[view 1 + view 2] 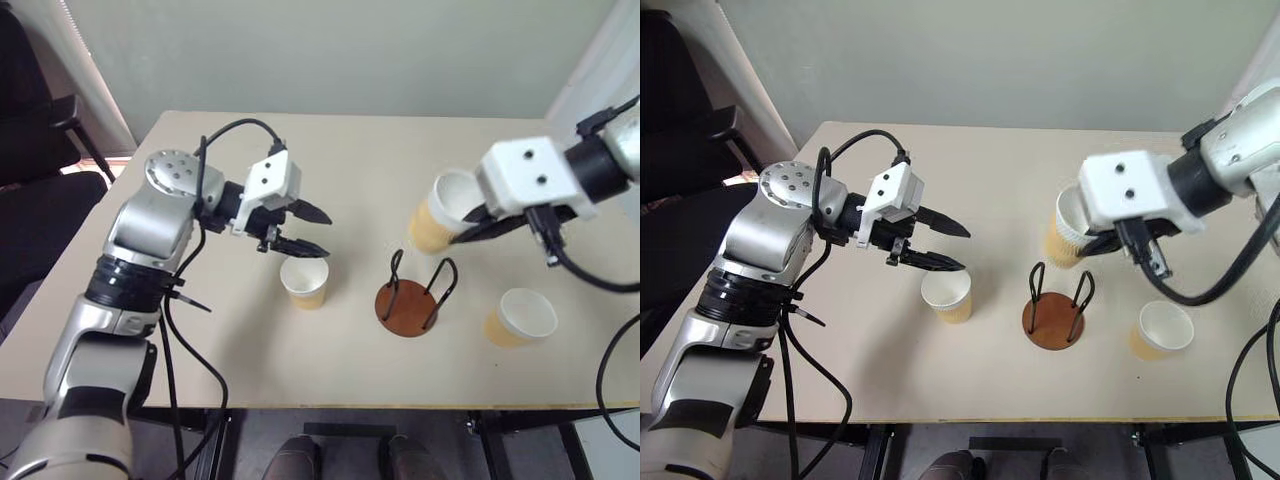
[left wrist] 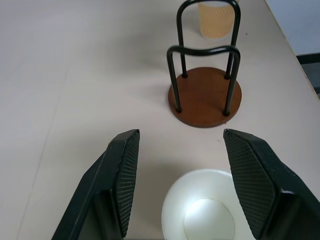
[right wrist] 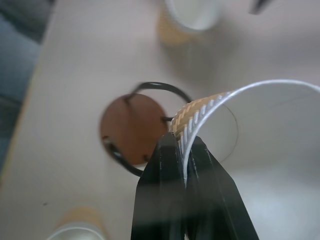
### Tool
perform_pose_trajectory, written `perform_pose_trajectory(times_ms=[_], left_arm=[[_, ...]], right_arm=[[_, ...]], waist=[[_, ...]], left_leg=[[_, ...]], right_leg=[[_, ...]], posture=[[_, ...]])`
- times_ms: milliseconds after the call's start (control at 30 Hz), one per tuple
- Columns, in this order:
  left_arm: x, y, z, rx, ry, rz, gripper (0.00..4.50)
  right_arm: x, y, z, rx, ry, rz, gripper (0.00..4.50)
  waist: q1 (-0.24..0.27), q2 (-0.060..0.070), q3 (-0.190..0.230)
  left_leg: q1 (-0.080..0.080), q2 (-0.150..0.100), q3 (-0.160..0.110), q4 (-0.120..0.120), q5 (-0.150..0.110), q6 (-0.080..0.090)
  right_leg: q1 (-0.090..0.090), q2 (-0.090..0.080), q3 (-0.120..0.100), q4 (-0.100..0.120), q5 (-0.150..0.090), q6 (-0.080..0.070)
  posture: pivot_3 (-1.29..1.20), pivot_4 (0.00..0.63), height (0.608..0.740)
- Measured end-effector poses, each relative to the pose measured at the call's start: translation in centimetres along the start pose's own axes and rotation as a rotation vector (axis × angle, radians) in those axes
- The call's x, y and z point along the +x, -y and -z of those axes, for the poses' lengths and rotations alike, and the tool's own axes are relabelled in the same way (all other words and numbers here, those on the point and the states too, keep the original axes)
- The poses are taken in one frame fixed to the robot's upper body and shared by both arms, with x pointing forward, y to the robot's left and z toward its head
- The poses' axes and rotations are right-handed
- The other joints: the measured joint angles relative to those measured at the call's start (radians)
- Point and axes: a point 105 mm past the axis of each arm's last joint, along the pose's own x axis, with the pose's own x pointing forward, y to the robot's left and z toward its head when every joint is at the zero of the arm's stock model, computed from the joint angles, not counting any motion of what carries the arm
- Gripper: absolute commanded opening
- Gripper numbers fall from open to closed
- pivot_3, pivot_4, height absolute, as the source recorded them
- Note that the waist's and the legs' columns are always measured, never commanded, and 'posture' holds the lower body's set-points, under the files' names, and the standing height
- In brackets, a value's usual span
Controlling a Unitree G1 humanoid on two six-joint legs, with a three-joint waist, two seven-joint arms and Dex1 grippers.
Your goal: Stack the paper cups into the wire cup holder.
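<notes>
Meanwhile, the right gripper (image 3: 182,150) pinches the wall of 1 paper cup (image 1: 440,215) in the air above the table (image 1: 360,150), near the wire cup holder (image 1: 412,296), while the left gripper (image 1: 312,231) hangs open over another cup (image 1: 305,281).

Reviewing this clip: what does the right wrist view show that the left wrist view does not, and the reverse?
Right wrist view alone: the right gripper shut on the wall of a lifted paper cup, one finger inside the rim and one outside, above the table.

Left wrist view alone: the left gripper open, its fingers either side of an upright cup standing on the table, apart from it.

Both: the wire cup holder, with no cup in it, and a further cup standing on the table beyond it.
</notes>
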Motion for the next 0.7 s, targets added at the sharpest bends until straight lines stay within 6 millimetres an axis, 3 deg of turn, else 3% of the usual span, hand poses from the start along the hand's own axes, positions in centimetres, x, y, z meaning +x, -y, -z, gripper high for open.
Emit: perform_pose_trajectory(times_ms=[600,700], left_arm=[[-0.1,-0.2,0.3,-0.004,-0.014,-0.027,2.87],[-0.2,0.0,0.6,-0.004,-0.026,-0.028,2.87]], right_arm=[[4.7,-1.1,1.4,-0.117,-0.042,-0.142,0.02],[5.7,-1.4,2.0,-0.119,-0.054,-0.166,0.67]], waist=[[-0.004,0.000,0.000],[-0.005,0.000,0.000]], left_leg=[[0.000,0.000,0.000,-0.001,0.000,0.000],[0.000,0.000,0.000,-0.001,0.000,0.000]], right_leg=[[-0.001,0.000,-0.001,0.000,0.000,0.000],[-0.001,0.000,-0.001,0.000,0.000,0.000]], posture=[[0.00,0.150,0.740],[0.00,0.150,0.740]])
